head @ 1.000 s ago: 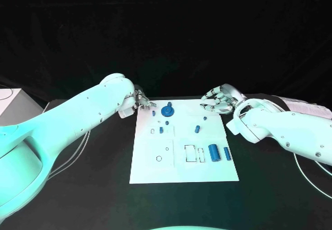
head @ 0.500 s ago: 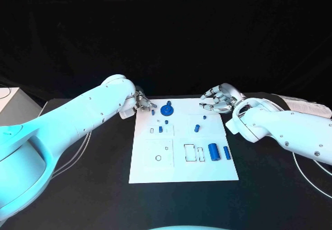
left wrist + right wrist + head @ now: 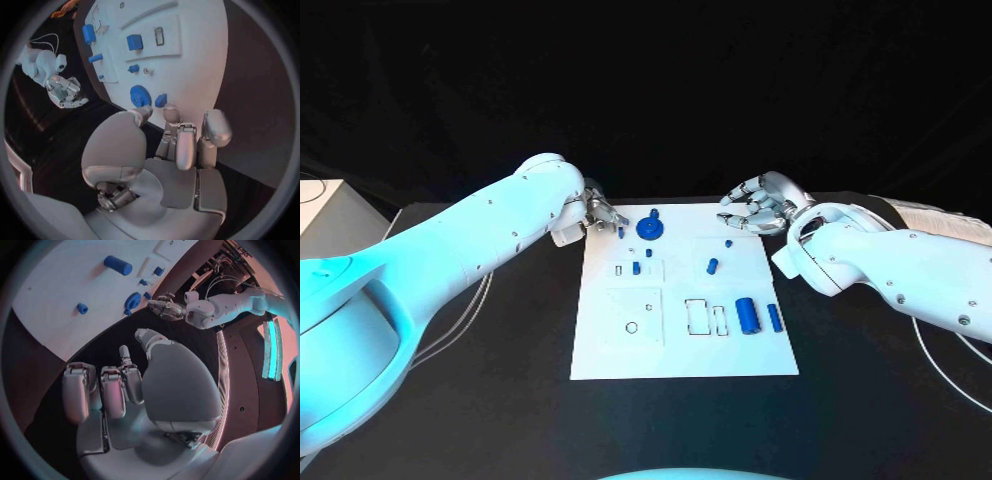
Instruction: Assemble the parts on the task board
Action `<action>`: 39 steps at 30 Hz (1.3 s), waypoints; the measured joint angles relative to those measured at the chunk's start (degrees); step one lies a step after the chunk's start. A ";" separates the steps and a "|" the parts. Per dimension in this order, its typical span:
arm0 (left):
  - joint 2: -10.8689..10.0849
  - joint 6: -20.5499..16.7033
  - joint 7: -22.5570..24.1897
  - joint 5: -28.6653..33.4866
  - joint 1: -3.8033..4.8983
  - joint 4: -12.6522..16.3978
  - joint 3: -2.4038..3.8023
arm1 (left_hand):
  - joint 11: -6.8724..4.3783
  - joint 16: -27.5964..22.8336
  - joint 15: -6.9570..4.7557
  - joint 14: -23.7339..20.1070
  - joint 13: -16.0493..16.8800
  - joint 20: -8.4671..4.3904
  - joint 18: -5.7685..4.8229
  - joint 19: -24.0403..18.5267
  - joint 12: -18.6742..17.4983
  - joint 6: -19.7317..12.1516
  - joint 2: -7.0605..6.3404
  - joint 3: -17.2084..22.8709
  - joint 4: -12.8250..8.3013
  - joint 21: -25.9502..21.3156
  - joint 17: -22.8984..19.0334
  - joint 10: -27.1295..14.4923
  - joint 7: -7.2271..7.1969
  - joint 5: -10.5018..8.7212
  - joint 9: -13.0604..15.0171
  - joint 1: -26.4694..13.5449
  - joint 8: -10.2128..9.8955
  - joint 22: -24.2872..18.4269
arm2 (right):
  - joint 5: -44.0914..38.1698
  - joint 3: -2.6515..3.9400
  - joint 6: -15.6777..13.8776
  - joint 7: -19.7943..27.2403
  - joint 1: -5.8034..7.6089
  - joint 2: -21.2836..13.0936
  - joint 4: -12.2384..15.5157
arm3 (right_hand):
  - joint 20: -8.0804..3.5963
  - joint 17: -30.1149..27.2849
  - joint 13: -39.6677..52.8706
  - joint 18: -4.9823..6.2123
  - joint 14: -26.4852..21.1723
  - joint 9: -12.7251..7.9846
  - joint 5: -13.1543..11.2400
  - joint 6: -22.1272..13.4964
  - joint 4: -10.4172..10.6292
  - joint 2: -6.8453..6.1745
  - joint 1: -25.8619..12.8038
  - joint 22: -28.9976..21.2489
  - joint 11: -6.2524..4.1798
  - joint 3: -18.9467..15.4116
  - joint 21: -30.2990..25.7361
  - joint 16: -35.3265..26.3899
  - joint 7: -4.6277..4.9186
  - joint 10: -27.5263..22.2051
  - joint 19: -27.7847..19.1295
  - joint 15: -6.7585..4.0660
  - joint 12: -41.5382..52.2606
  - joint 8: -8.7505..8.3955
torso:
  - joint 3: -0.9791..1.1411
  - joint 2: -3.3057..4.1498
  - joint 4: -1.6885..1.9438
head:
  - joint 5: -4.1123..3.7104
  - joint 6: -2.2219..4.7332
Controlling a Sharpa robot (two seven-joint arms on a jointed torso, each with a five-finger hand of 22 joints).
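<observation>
Head view: the task board (image 3: pixel 684 345) lies centred on the black counter (image 3: pixel 473 400). The left hand (image 3: pixel 599 211) sits at the board's far-left corner, largely hidden behind its own arm; its fingers appear empty. The right hand (image 3: pixel 759 205) hovers at the board's far-right corner, fingers curled loosely apart, holding nothing. A blue gear (image 3: pixel 649 230) stands near the board's far edge; two blue cylinders (image 3: pixel 759 318) lie toward its right side. The outlines printed on the board carry no readable text.

Left wrist view: the left hand's fingers (image 3: pixel 187 145) are spread, empty, just short of the gear (image 3: pixel 140 94).

Right wrist view: the right hand's fingers (image 3: pixel 103 390) are apart over the counter beside the board's edge.
</observation>
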 measured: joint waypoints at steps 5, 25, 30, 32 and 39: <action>-0.01 0.52 -0.02 0.36 0.00 0.34 -0.12 | -0.08 0.22 0.00 0.00 0.29 -0.12 0.00 0.12 0.26 0.20 -0.23 0.48 -0.06 0.17 0.00 0.33 -0.06 0.00 0.01 0.34 0.38 0.25 | 0.00 0.00 -0.01 0.00 0.00 0.08 -0.06 | 0.00 0.00 0.00 0.00 0.00 0.05 0.00 0.00 0.00 0.00 0.00 -0.01 0.00 0.00 0.00 0.00 0.00 0.00 0.00 0.00 0.00 0.00 | 0.03 -0.01 -0.04 | 0.01 -0.03; -0.16 1.20 -0.06 1.05 0.00 0.56 -0.46 | -0.41 0.44 0.00 0.00 0.37 -0.42 0.00 0.41 0.69 0.68 -0.09 3.88 -0.24 0.48 0.00 0.82 -0.54 0.00 0.77 2.50 2.20 0.71 | -0.03 0.00 -0.05 -0.06 0.00 0.29 -0.34 | 0.00 0.00 0.04 0.00 0.00 0.04 0.00 0.00 0.00 0.00 0.00 -0.02 0.00 0.00 0.00 0.00 0.00 0.00 0.00 0.00 0.00 0.00 | 0.09 0.08 -0.04 | -0.01 -0.12; -0.10 1.22 -0.07 1.12 0.02 0.52 -0.54 | -0.41 0.44 -0.43 0.01 0.20 -0.54 0.00 0.53 0.69 0.66 -0.10 6.56 -0.42 0.48 0.00 0.82 -0.55 0.00 1.35 4.25 3.30 0.81 | -0.03 0.00 -0.05 -0.06 0.00 0.31 -0.35 | 0.00 0.00 0.04 0.00 0.00 0.03 0.00 0.00 0.00 0.00 0.00 -0.02 0.00 0.00 0.00 0.00 0.00 0.00 0.00 0.00 0.00 0.00 | 0.12 0.12 -0.04 | 0.00 -0.14; -0.07 1.22 -0.08 1.17 0.04 0.47 -0.64 | -0.42 0.44 -0.43 0.01 0.06 -0.63 0.00 0.61 0.69 0.35 -0.15 8.11 -0.67 0.48 0.00 0.84 -0.87 0.00 1.66 5.31 4.04 0.85 | -0.03 0.00 -0.06 -0.06 0.00 0.32 -0.35 | 0.00 0.00 0.04 0.00 0.00 0.03 0.00 0.00 0.00 0.00 0.00 -0.02 0.00 0.00 0.00 0.00 0.00 0.00 0.00 0.00 0.00 0.00 | 0.12 0.14 -0.04 | 0.00 -0.14; -0.02 1.09 0.04 1.66 0.12 0.39 -0.81 | -0.72 0.44 -0.75 -0.07 -0.58 -0.77 0.00 0.47 0.69 -0.59 -0.49 13.20 -2.96 0.47 0.00 0.92 -1.15 -0.22 2.02 8.20 6.16 0.89 | -0.03 0.00 -0.06 -0.07 0.00 0.33 -0.39 | 0.00 0.00 0.04 0.00 0.00 0.03 0.00 0.00 0.00 0.00 0.00 0.02 0.00 0.00 0.00 0.00 0.00 0.00 0.00 0.00 0.00 0.00 | 0.12 0.15 -0.05 | -0.09 -0.25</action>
